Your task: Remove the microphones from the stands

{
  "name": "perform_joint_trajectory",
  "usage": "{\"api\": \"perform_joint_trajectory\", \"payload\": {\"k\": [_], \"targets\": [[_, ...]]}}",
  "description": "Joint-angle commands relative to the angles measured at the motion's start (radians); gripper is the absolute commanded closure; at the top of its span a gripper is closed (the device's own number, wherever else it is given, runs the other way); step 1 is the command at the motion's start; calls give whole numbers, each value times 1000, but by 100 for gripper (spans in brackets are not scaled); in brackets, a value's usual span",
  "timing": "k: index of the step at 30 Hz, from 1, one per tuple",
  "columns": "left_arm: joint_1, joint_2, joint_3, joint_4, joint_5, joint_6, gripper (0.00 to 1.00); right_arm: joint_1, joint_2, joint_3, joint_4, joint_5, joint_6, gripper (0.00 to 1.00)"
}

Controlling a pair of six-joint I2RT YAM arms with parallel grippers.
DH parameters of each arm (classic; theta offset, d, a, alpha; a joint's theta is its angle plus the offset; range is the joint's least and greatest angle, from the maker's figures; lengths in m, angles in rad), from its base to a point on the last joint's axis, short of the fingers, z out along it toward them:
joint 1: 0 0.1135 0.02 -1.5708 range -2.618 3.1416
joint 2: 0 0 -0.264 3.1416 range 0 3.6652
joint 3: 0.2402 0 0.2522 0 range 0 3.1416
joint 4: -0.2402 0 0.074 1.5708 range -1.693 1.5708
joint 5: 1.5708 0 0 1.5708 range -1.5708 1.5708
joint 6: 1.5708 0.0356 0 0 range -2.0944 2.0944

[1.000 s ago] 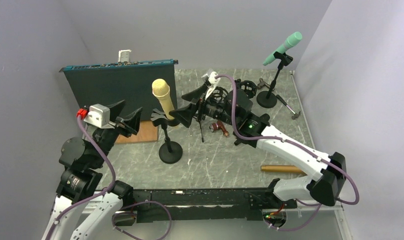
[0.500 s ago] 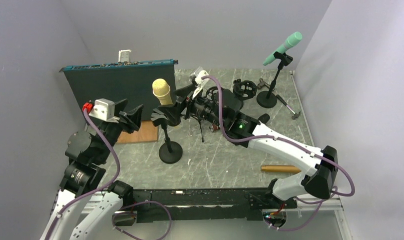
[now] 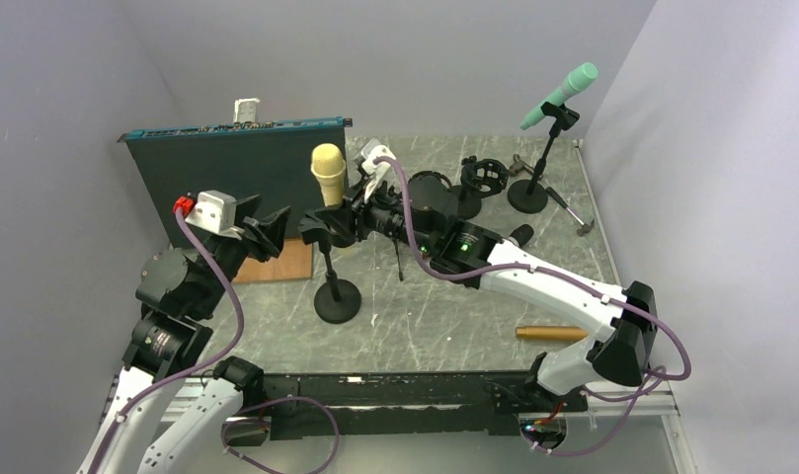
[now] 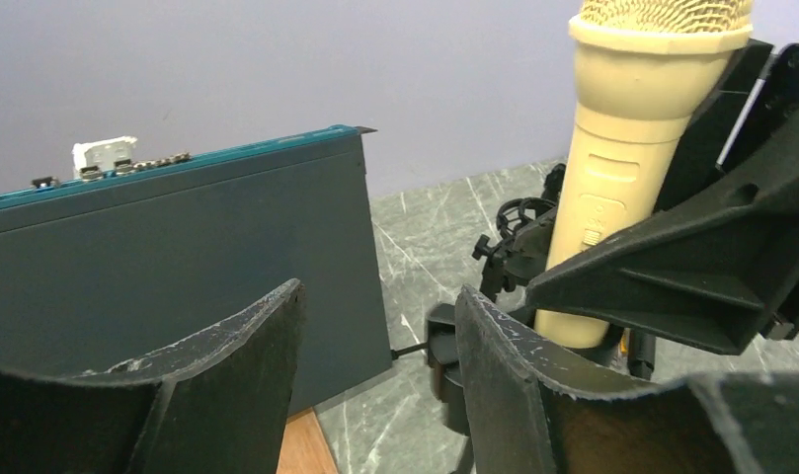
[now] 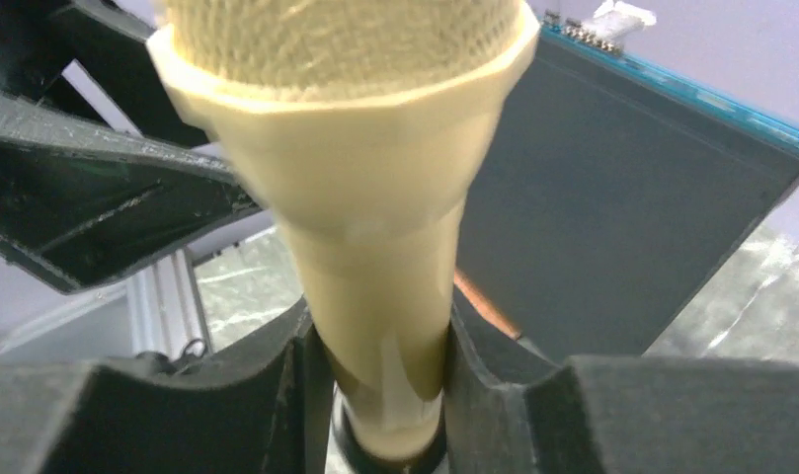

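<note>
- The top external view looks down from high above and behind both arm bases toward the far wall, taking in the whole desk from a distance.
- The left wrist view sits just behind the left end effector and looks forward between its spread fingers; the cream microphone stands ahead to the right and the teal panel ahead to the left.
- The right wrist view sits just behind the right end effector, so near that the microphone pressed between its fingers fills the frame, blurred.
- All three views share the microphone and the panel.
</note>
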Motion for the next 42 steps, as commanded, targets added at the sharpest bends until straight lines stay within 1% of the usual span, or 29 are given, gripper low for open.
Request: {"api": "perform_joint_trajectory", "payload": {"k": [1,4,6,8,9,11,14,17,21,26,33,36,42], "targets": [[5,12,2,40,114,19,39,2,-33,32,-37,35,-88,79],[5,6,-3,58,217,37,40,-2,-57,31,-76,28,-124,100],[6,8,-18,89,283,43,42,-14,-75,17,-90,-26,-147,100],[5,21,-10,93,360,45,41,-37,-100,-22,-66,-115,-151,100],[5,26,-5,92,427,48,40,-52,-113,-43,-48,-170,-151,100],[5,39,-8,108,524,57,40,-105,-136,-84,-16,-313,-151,100],[5,75,3,125,661,48,40,-185,-160,-139,57,-572,-148,100],[5,97,3,152,762,33,39,-246,-144,-135,71,-735,-117,100],[5,124,13,137,783,37,37,-280,-124,-122,49,-799,-127,100],[5,207,48,77,758,43,37,-307,-106,-148,147,-860,-67,100],[-2,266,49,58,733,46,36,-333,-101,-152,187,-867,-44,100],[-17,306,77,11,758,69,36,-359,-107,-159,228,-888,-12,100],[-29,341,81,12,804,60,35,-368,-101,-154,216,-902,-18,100]]}}
